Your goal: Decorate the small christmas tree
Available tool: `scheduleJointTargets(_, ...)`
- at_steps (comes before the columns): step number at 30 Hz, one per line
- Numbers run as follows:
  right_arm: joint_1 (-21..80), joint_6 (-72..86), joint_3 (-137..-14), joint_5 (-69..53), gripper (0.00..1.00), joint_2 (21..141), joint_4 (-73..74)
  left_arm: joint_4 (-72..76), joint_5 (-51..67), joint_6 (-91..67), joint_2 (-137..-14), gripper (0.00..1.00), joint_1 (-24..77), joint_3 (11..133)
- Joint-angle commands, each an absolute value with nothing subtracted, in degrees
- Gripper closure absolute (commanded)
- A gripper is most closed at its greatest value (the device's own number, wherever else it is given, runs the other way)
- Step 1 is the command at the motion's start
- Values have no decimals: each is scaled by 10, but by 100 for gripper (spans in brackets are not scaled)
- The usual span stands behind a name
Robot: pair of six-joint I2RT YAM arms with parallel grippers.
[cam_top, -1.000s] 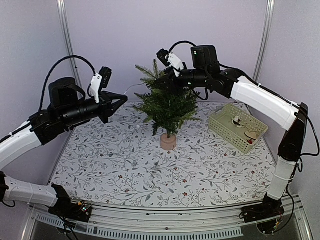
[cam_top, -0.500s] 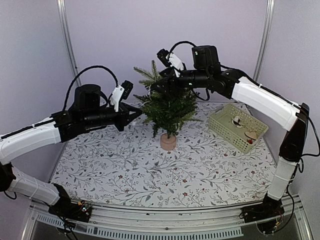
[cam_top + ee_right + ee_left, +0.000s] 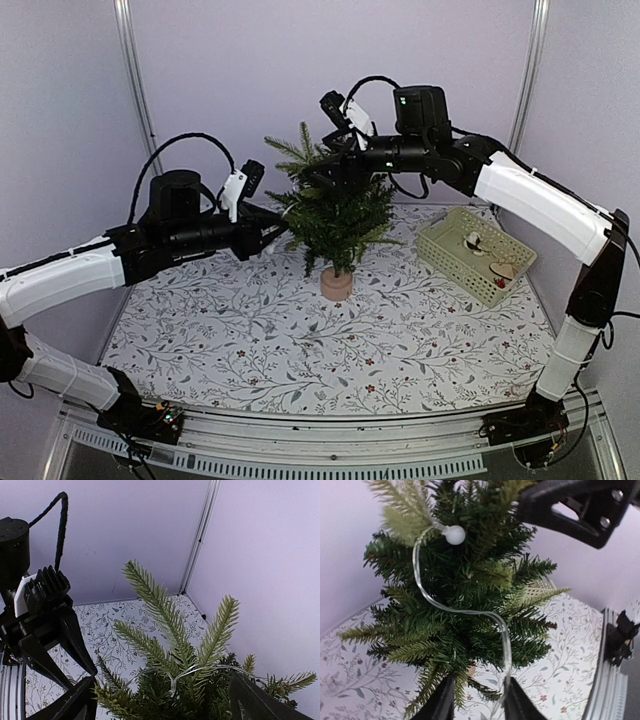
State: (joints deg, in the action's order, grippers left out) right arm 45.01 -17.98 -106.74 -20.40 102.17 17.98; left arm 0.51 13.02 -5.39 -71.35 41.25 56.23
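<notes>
Since a second ago the left arm has moved a little closer to the tree's flank. Its jaws, shut then, have parted, and the right jaws have spread wider.

In the left wrist view the left gripper (image 3: 479,686) shows two black fingers (image 3: 444,704) rising from the bottom edge, partly apart, with low branches in the gap. A clear light string (image 3: 508,647) leaves a white bulb (image 3: 455,534) near the top, loops across the needles and drops just beside the right-hand finger. It is not pinched, and whether it touches that finger is unclear.

The right gripper (image 3: 165,687) has its fingers at the two bottom corners of its own view, spread wide and holding nothing, with the tree's upper sprigs and the string between them.

The small christmas tree (image 3: 335,212) stands upright on its round tan base (image 3: 337,284), at the centre back of the floral table (image 3: 250,340). The left gripper is at its left side and the right gripper at its crown.

A pale green basket (image 3: 452,272) sits well to the tree's right, holding a few small items too tiny to name.
</notes>
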Motion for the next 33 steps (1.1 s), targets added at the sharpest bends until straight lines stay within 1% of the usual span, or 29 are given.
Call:
scheduleJointTargets(1, 454, -178, -1063, -212, 6, 995, 176, 17, 145, -59, -678, 55, 399, 545)
scheduleJointTargets(6, 454, -176, -1062, -217, 1, 988, 173, 45, 157, -95, -600, 35, 357, 486)
scheduleJointTargets(12, 455, -174, -1059, -226, 1, 975, 170, 65, 147, -162, -524, 23, 306, 404)
scheduleJointTargets(14, 456, -173, -1058, -229, 1, 971, 171, 49, 135, -182, -524, 22, 293, 391)
scheduleJointTargets(16, 459, -173, -1052, -233, 1, 962, 171, 11, 120, -201, -543, 23, 279, 387)
scheduleJointTargets(18, 463, -172, -1041, -235, 1, 949, 169, -20, 131, -221, -573, 25, 267, 379)
scheduleJointTargets(21, 467, -168, -1012, -244, 1, 924, 161, -21, 141, -244, -591, 27, 264, 351)
scheduleJointTargets(28, 477, -145, -919, -278, 2, 860, 124, 92, 117, -258, -601, 27, 263, 255)
scheduleJointTargets(33, 484, -136, -879, -289, 3, 836, 114, 155, 98, -241, -646, 29, 262, 230)
